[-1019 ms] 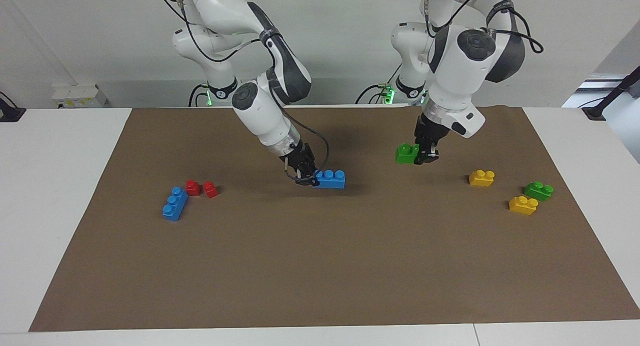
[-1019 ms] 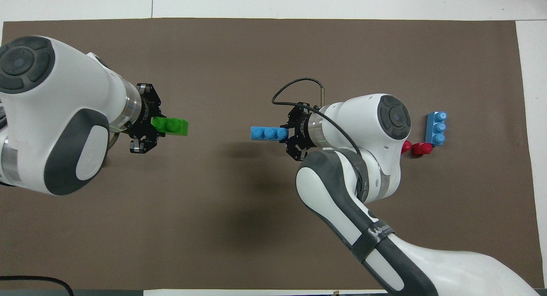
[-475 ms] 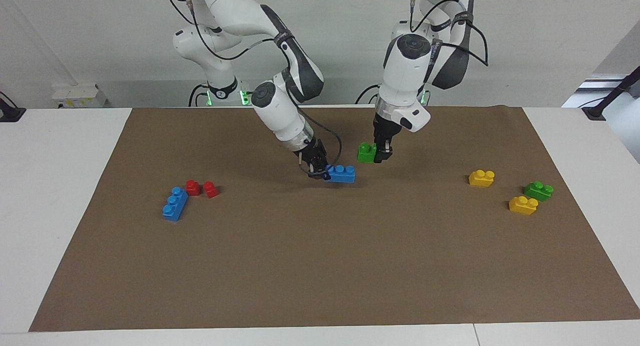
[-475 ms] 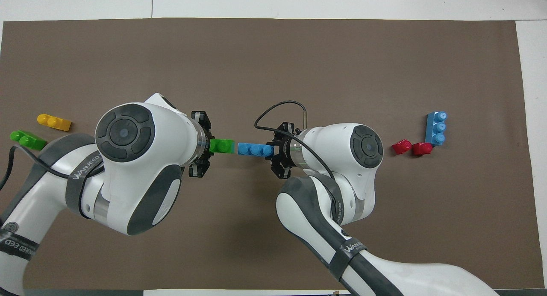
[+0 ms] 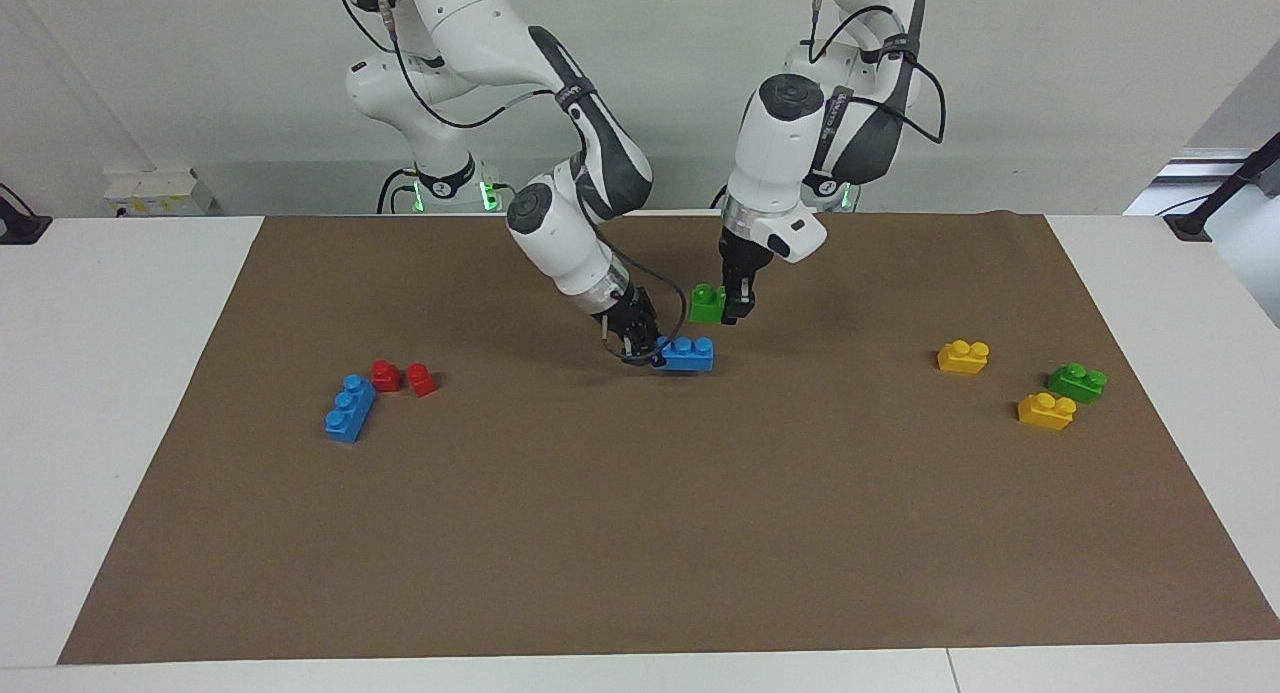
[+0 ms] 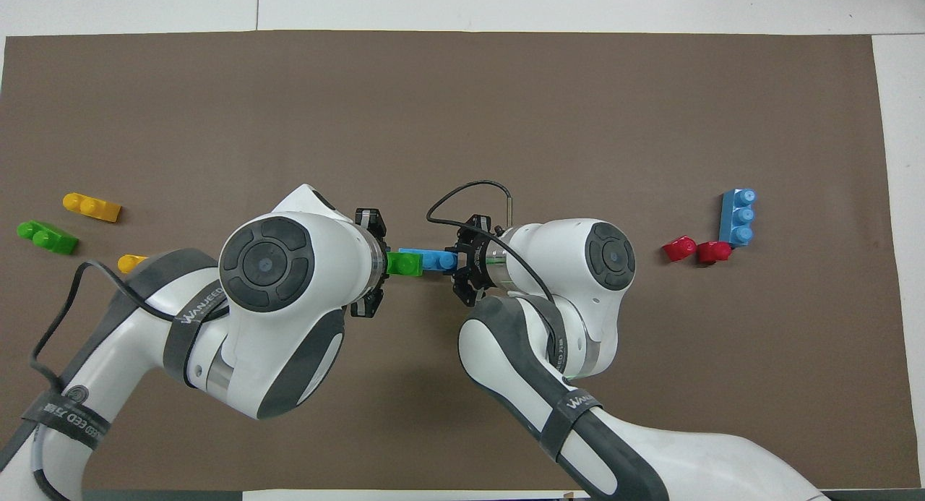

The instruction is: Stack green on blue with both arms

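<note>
Green brick (image 5: 707, 303) is held aloft in the left pincer (image 5: 733, 311), clamped at the end toward 3 o'clock in the facing view, studs upward. In that view it hangs just above and toward 1 o'clock of the blue brick (image 5: 688, 354), not yet touching. From overhead the green brick (image 6: 405, 263) overlaps the free end of the blue one (image 6: 433, 259).

Right pincer (image 5: 640, 348) is closed on the blue brick at its 9 o'clock end in the facing view. Whether that brick rests on the brown mat (image 5: 640, 533) or rides just above it cannot be told.

Handling, as judged: both bricks are hard, light, hollow plastic with smooth, slippery sides. An end grip leaves the stud row free but lets the brick pivot under a downward press. Green is best kept gripped across its side walls, low on the body. The studs need to be lined up squarely before pressing, and blue braced against tipping.

Outward on the mat: a second blue brick (image 5: 349, 408) with two red bricks (image 5: 403, 377) beside it toward the right arm's end of the tabletop (image 5: 110, 393). Toward the left arm's end lie two yellow bricks (image 5: 963, 356) and a second green brick (image 5: 1077, 382).
</note>
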Robot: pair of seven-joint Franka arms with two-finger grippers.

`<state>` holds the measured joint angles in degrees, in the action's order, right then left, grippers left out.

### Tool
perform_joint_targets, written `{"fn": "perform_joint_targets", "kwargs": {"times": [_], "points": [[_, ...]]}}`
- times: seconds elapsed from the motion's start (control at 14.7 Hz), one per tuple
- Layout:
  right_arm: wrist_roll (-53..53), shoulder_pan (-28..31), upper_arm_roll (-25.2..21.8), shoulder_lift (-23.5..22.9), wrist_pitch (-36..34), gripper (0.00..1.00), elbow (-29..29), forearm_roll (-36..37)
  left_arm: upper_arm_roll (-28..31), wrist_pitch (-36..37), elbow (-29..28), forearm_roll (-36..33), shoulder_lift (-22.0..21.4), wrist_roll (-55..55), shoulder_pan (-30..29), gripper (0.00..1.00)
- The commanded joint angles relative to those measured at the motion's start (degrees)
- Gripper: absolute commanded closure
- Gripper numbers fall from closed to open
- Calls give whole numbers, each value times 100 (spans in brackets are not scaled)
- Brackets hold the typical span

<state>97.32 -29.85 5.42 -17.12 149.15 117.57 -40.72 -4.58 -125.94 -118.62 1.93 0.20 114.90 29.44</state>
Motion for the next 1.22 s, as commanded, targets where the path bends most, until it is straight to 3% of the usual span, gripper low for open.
{"fn": "perform_joint_targets", "kwargs": {"times": [0.0, 1.15], "points": [[-169, -30, -6, -2, 166, 98, 99, -278, 89, -237, -197, -96, -55, 121, 106, 100], [-169, -100, -6, -257, 597, 95, 213, -314, 97, -1011, -294, -290, 586, 156, 193, 100]]}}
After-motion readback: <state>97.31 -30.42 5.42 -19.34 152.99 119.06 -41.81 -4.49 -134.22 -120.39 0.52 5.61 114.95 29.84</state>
